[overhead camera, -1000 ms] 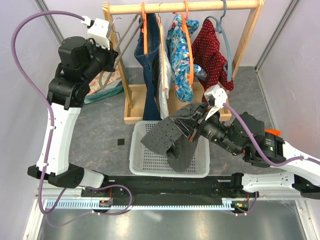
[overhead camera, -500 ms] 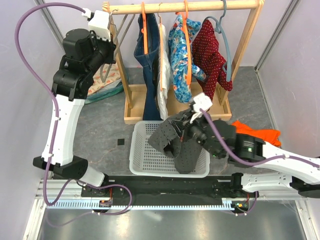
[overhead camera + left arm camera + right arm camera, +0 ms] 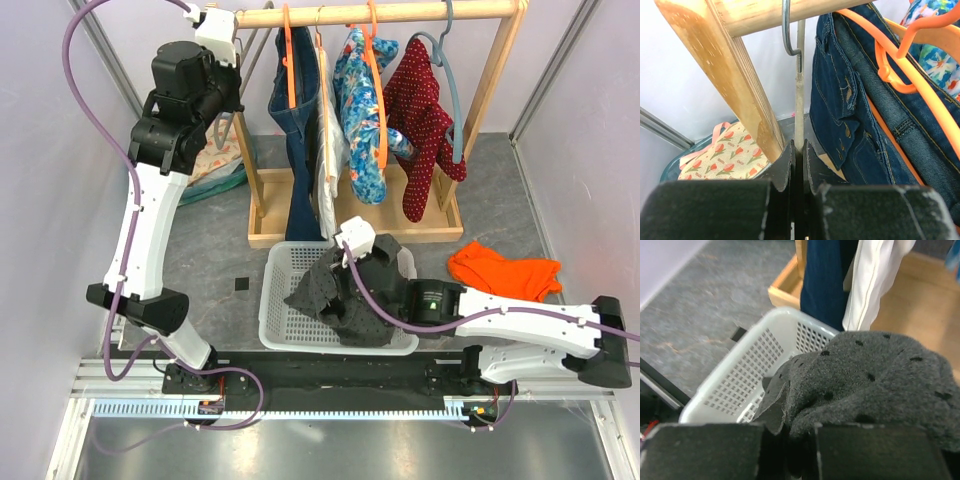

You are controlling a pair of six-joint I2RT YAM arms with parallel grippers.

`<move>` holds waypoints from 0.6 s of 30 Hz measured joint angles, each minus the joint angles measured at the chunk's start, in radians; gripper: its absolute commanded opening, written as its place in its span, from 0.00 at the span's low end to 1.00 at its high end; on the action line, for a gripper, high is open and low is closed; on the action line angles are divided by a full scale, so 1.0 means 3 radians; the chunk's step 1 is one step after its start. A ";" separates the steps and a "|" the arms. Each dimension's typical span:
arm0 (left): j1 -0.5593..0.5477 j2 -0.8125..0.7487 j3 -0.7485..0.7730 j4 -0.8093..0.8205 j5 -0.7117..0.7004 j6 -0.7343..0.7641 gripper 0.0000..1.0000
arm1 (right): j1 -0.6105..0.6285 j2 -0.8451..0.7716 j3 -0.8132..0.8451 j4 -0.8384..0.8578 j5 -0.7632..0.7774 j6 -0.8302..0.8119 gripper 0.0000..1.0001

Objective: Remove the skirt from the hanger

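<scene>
Denim trousers (image 3: 298,170) on orange hanger (image 3: 290,70) on rail (image 3: 420,12); skirt already off its hanger. Left gripper (image 3: 799,150) pinched tight on grey wire hanger (image 3: 800,95). Right gripper (image 3: 788,436) apparently clamped on dotted grey garment (image 3: 875,380) above basket (image 3: 735,390).

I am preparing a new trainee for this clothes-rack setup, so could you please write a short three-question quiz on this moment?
1. True or false: the denim trousers hang on an orange hanger on the wooden rail.
2. What are the right fingers shut on? A) the dark grey dotted garment B) the denim trousers C) the orange hanger
3. In a few words: what do the left fingers pinch?

Key: 1 true; 2 A; 3 the thin grey wire hanger, just below its hook on the rail.
</scene>
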 measured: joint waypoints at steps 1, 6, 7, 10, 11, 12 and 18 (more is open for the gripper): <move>0.0000 0.0006 0.0000 0.0006 -0.0003 0.0000 0.02 | -0.0008 0.0025 -0.0041 0.0022 -0.0003 0.0020 0.00; 0.0000 0.0022 0.0000 0.0028 -0.0043 0.0000 0.02 | -0.0094 0.0158 -0.0315 0.0168 -0.0066 0.0149 0.00; 0.0000 0.0029 0.0000 0.0038 -0.0062 0.0001 0.02 | -0.0117 0.0177 -0.0370 0.0191 -0.0086 0.0179 0.00; 0.0000 0.0071 0.0000 0.0075 -0.0117 0.0003 0.02 | -0.0192 0.0212 -0.0553 0.0291 -0.0164 0.0273 0.00; 0.0000 0.0095 0.0004 0.0079 -0.0150 0.0003 0.02 | -0.0216 0.0221 -0.0617 0.0315 -0.0188 0.0309 0.00; 0.0000 0.0126 0.0013 0.0084 -0.0175 0.0004 0.02 | -0.0234 0.0230 -0.0678 0.0337 -0.0212 0.0343 0.00; -0.0001 0.0230 0.0064 0.0186 -0.0253 0.0004 0.09 | -0.0263 0.0253 -0.0968 0.0482 -0.0347 0.0525 0.00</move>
